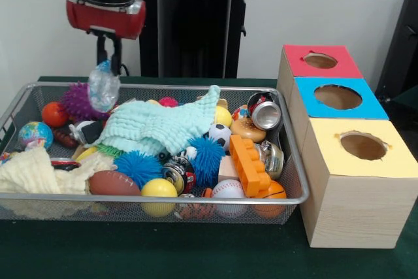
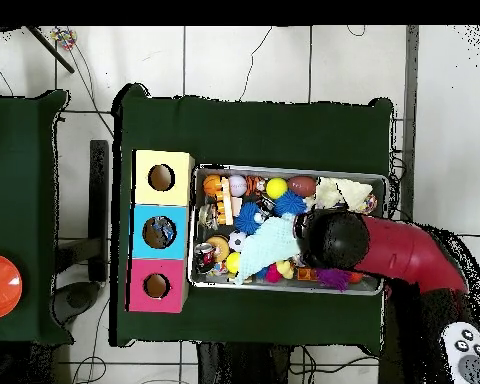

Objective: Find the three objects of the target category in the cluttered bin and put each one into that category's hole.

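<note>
- Three boxes are standing in a row on the green tabletop (image 1: 196,259), just beside the bin (image 1: 157,208): a red box (image 1: 320,61), a blue box (image 1: 337,97) and a yellow box (image 1: 363,146), each with a round hole in its top.
- No writing is showing clearly enough to read on any box or can.
- Wire mesh is forming the bin, which is sitting on the tabletop in front of the pedestal (image 1: 194,24) and is lying wider than the box row in the overhead view (image 2: 289,226).
- Inside it, a mint cloth (image 1: 163,125) is lying over the middle of the heap, and a cream cloth (image 1: 36,173) is resting at the corner farthest from the boxes.
- Two blue spiky balls (image 1: 138,166) are sitting below the mint cloth, with a purple spiky ball (image 1: 76,100) at the far rim.
- A crushed can (image 1: 265,113) is lying at the end nearest the boxes, above an orange block (image 1: 249,164) and a second can (image 1: 272,159).
- A football (image 1: 113,183), a yellow ball (image 1: 159,188), a baseball (image 1: 228,190) and a basketball are lying along the near side.
- The pincer (image 1: 108,63) is hanging above the bin's far rim, pinching a crumpled clear plastic piece (image 1: 103,88) that is dangling beside the purple ball.
- From overhead, the arm (image 2: 384,250) is covering part of the bin.
</note>
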{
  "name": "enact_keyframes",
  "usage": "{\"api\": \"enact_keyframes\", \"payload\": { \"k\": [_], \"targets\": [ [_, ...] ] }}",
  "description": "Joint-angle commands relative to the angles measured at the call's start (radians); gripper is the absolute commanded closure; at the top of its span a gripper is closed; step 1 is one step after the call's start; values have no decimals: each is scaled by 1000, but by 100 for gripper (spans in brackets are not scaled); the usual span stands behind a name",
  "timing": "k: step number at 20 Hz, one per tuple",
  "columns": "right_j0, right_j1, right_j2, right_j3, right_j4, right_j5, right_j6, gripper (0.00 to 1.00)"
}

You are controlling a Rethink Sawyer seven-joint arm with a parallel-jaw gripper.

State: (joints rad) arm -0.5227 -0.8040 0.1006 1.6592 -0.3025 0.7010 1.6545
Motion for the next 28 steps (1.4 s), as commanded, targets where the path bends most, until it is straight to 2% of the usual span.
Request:
{"api": "enact_keyframes", "payload": {
  "k": [1,5,12,18,20,24,26,28],
  "targets": [
    [68,-20,-18,120,91,53,244,100],
    [126,-26,-34,154,145,46,274,100],
    [290,-23,-105,158,220,30,390,100],
    [463,-77,-194,141,283,135,505,100],
    [501,-70,-208,152,307,108,534,100],
    [554,0,-223,203,340,-33,593,100],
    [584,14,-235,219,355,-62,625,100],
    [616,5,-256,212,358,-35,648,100]
  ]
}}
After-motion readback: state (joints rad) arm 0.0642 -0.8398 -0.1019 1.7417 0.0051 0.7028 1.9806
